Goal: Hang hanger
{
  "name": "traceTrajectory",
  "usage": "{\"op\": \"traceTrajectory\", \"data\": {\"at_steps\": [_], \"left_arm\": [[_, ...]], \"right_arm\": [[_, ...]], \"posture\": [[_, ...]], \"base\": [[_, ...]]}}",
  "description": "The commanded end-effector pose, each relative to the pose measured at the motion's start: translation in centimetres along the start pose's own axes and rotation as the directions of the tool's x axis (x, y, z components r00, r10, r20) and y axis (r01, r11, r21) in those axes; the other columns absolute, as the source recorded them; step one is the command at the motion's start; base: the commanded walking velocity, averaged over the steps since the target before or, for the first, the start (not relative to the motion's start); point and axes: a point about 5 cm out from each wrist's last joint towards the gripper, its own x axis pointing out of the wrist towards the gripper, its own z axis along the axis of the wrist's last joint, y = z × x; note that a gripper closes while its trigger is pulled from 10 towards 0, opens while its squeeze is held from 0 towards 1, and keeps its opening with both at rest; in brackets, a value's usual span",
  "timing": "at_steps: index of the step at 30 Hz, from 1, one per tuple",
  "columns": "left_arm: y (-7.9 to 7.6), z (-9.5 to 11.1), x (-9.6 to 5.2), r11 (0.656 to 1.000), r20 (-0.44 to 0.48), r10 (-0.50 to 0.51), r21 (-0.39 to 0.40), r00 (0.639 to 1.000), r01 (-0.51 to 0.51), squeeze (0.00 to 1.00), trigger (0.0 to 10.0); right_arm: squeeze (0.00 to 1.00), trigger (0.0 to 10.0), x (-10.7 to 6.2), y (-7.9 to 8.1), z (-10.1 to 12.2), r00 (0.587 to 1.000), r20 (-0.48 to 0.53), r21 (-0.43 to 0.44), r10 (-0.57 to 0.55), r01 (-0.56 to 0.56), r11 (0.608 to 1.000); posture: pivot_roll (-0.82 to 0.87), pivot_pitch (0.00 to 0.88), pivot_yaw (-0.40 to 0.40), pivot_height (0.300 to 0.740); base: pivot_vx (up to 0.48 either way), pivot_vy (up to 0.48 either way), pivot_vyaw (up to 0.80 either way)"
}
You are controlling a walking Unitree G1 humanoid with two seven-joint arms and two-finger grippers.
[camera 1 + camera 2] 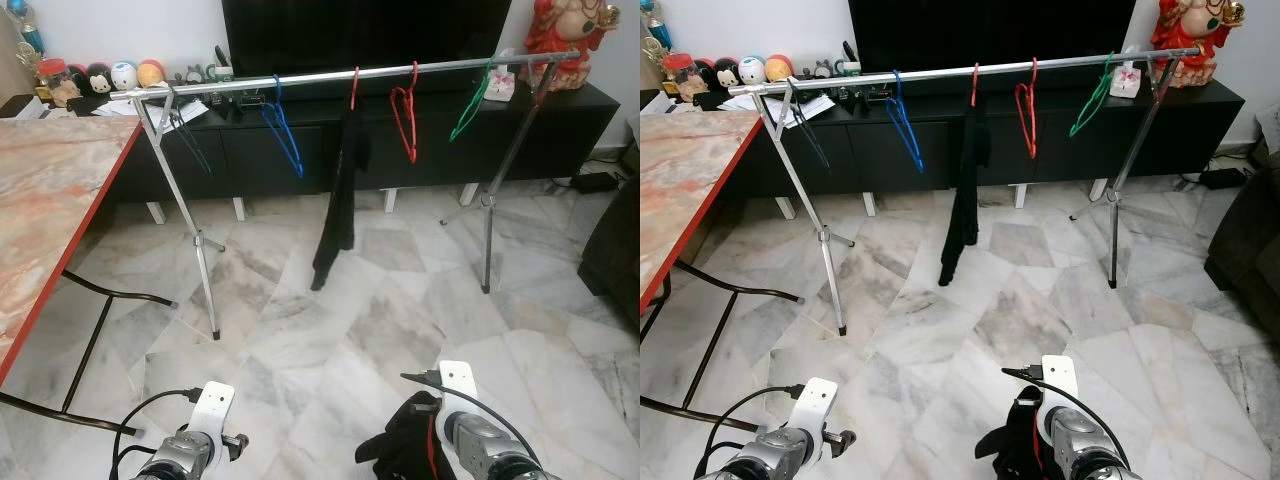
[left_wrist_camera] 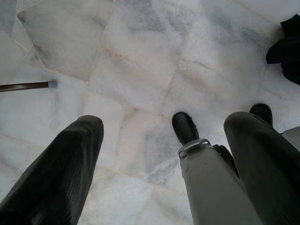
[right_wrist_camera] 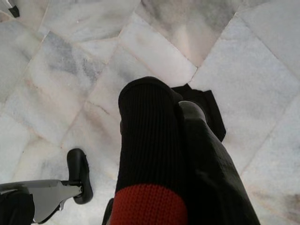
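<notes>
Left eye view: a silver clothes rail point(image 1: 330, 75) spans the far side of the marble floor point(image 1: 330, 330) in front of a black TV cabinet point(image 1: 420, 140). On the rail hang a black hanger point(image 1: 188, 135) at the left, a blue hanger point(image 1: 283, 135), a black garment point(image 1: 338, 195) on a red hook, a red hanger point(image 1: 404, 120) and a green hanger point(image 1: 470, 105) at the right. A marble-topped table point(image 1: 50, 200) stands at the left. Near the bottom edge, the right arm holds a black cloth with a red band point(image 1: 415, 450). Left wrist view: the left gripper point(image 2: 161, 159) hangs over the floor, fingers spread apart. Right wrist view: the right gripper point(image 3: 180, 154) is pressed on the black and red knitted cloth point(image 3: 150, 154).
</notes>
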Motion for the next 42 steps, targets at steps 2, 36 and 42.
{"op": "traceTrajectory", "data": {"at_steps": [2,36,42], "left_arm": [[0.3,-0.1,0.0,1.000,-0.012,0.007,0.009,1.000,-0.007,0.00,10.0],[0.1,0.3,0.0,1.000,0.007,0.005,0.009,1.000,-0.005,0.00,10.0],[0.1,0.4,0.0,1.000,0.026,0.007,-0.004,1.000,-0.006,0.00,10.0]], "right_arm": [[0.00,10.0,0.0,0.2,0.5,1.000,0.018,0.004,0.004,-0.004,1.000],[0.00,10.0,0.0,-0.2,1.0,0.999,0.050,-0.031,-0.007,0.009,0.999],[0.00,10.0,-0.3,-0.5,2.1,0.969,0.219,0.070,-0.110,0.097,0.993]], "posture": [[-0.12,0.000,0.006,0.740],[-0.12,0.000,-0.003,0.740],[-0.12,0.000,-0.003,0.740]], "base": [[0.000,-0.270,0.00],[0.000,-0.279,0.00],[0.000,0.000,0.00]]}}
